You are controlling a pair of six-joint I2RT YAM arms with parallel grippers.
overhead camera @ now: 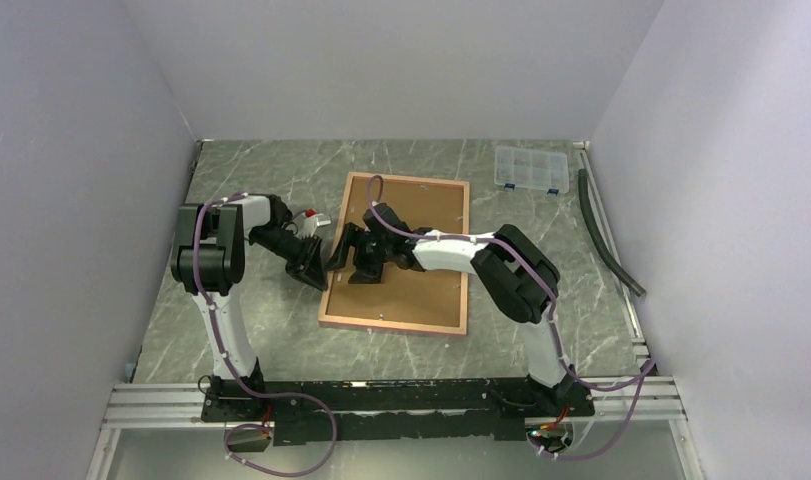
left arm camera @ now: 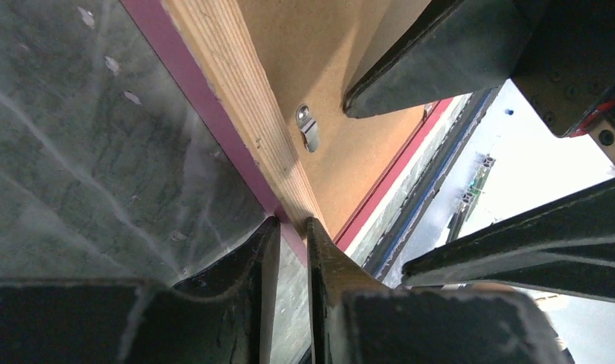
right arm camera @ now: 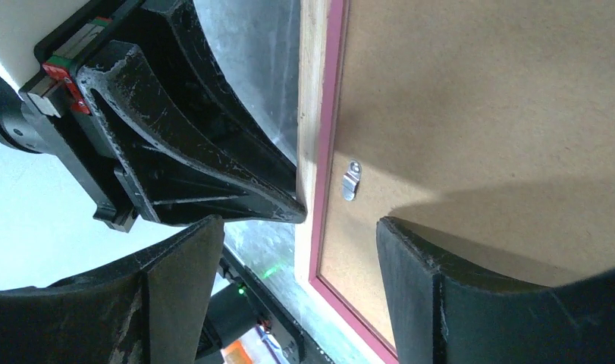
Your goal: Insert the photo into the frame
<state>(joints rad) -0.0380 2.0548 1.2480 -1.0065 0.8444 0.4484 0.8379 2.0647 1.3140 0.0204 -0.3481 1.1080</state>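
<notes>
The frame (overhead camera: pixel 393 324) lies face down mid-table, its tan wood reverse and pink edge up. A brown backing board (overhead camera: pixel 431 215) sits inside it. The photo is hidden from view. My left gripper (overhead camera: pixel 326 270) is at the frame's left rail. In the left wrist view its fingertips (left arm camera: pixel 293 225) pinch the wood rail (left arm camera: pixel 236 83) near a metal clip (left arm camera: pixel 309 127). My right gripper (overhead camera: pixel 353 255) hovers close beside it. In the right wrist view it stands open (right arm camera: pixel 300 227), straddling the rail (right arm camera: pixel 313 91), with one finger over the board and the other over the table.
A clear compartment box (overhead camera: pixel 529 168) sits at the back right, and a dark hose (overhead camera: pixel 606 235) runs along the right wall. A small red and white camera sits on the left arm's wrist. The two grippers nearly touch.
</notes>
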